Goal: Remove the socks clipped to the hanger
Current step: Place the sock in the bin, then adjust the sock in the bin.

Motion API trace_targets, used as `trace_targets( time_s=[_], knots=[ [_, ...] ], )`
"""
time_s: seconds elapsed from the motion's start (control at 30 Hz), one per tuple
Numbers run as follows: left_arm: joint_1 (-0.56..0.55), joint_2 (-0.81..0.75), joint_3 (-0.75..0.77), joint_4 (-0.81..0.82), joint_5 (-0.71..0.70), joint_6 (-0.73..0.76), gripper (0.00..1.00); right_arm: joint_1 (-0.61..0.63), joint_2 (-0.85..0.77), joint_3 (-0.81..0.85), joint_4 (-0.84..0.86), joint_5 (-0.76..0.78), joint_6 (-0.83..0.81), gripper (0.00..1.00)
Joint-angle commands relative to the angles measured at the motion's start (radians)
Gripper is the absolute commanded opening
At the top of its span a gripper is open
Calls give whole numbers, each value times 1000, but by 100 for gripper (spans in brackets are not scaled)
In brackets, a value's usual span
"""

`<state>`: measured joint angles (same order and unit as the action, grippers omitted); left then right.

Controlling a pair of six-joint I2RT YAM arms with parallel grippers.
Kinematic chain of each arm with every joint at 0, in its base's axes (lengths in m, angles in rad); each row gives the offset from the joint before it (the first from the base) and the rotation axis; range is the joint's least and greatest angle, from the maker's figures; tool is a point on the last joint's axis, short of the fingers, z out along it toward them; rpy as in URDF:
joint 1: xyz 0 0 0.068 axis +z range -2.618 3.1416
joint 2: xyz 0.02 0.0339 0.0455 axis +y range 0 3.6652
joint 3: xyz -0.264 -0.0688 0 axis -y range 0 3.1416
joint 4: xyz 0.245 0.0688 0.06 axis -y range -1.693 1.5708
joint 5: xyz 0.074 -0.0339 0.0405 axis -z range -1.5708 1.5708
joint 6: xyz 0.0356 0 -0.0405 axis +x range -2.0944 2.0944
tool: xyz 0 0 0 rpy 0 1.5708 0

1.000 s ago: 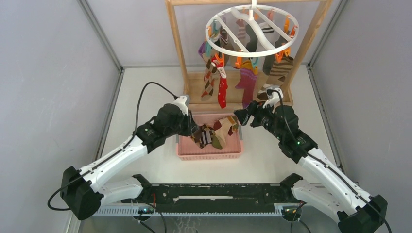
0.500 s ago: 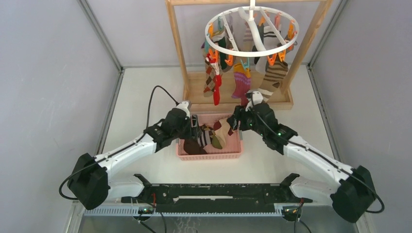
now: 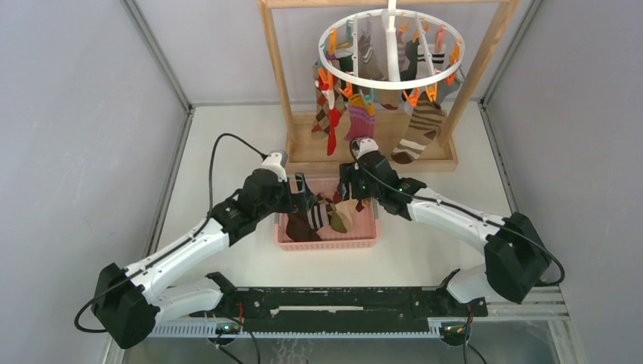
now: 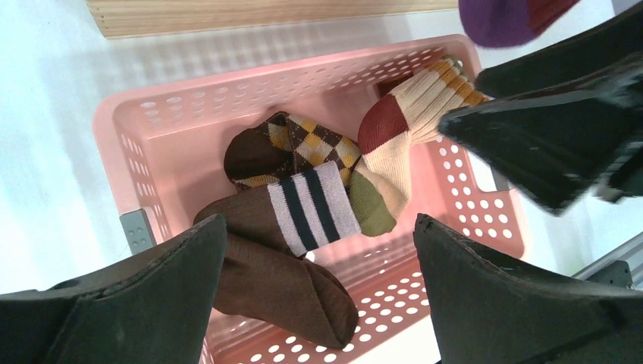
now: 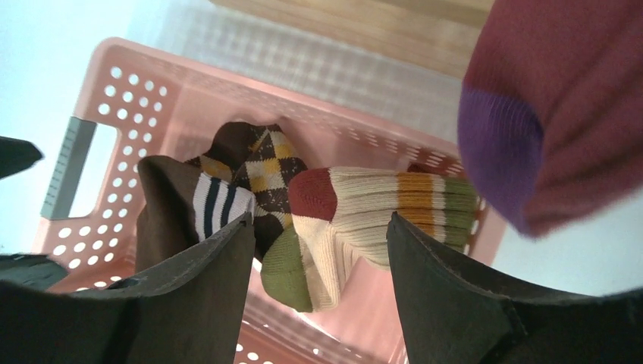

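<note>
The white round hanger (image 3: 390,42) hangs from the wooden rack with several socks clipped on its rim: a brown argyle one (image 3: 324,114), a red one (image 3: 334,130), a purple one (image 3: 356,121) and a brown striped one (image 3: 418,127). My left gripper (image 3: 302,199) (image 4: 320,227) is open over the pink basket (image 3: 326,241), above a brown sock with a striped cuff (image 4: 280,265). My right gripper (image 3: 350,186) (image 5: 318,224) is open over the basket's far side, above a cream sock (image 5: 356,208). The purple sock's toe (image 5: 561,114) hangs beside it.
The wooden rack (image 3: 277,76) and its base board (image 3: 379,155) stand behind the basket. An argyle sock (image 4: 303,148) also lies in the basket (image 4: 121,152). Grey walls close in both sides. A black rail (image 3: 334,299) runs along the near edge.
My left gripper has opened, and the brown striped-cuff sock now lies in the basket. The right arm has swung left to the basket's far edge. The hanger has turned, shifting its socks.
</note>
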<state>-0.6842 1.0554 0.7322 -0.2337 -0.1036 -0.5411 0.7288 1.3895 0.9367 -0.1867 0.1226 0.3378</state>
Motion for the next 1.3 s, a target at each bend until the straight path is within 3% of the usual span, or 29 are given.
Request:
trace_targets(
  time_s=[0.0,0.33,0.7,1.0,1.27],
  knots=[
    [4,-38,-31,7,-20,12,96,31,60,53,-28,13,-17,71],
    [4,-63,-47,18,-17,14,96,82,194,48,-59,40,27,71],
    [3,-59,-53,39,-2,7,96,100,358,49,52,-134,88,72],
    [4,-49,-41,47,7,4,96,126,153,63,-77,70,43,75],
    [4,-56,-29,30,-1,11,96,156,-16,51,-76,-16,7,78]
  ],
)
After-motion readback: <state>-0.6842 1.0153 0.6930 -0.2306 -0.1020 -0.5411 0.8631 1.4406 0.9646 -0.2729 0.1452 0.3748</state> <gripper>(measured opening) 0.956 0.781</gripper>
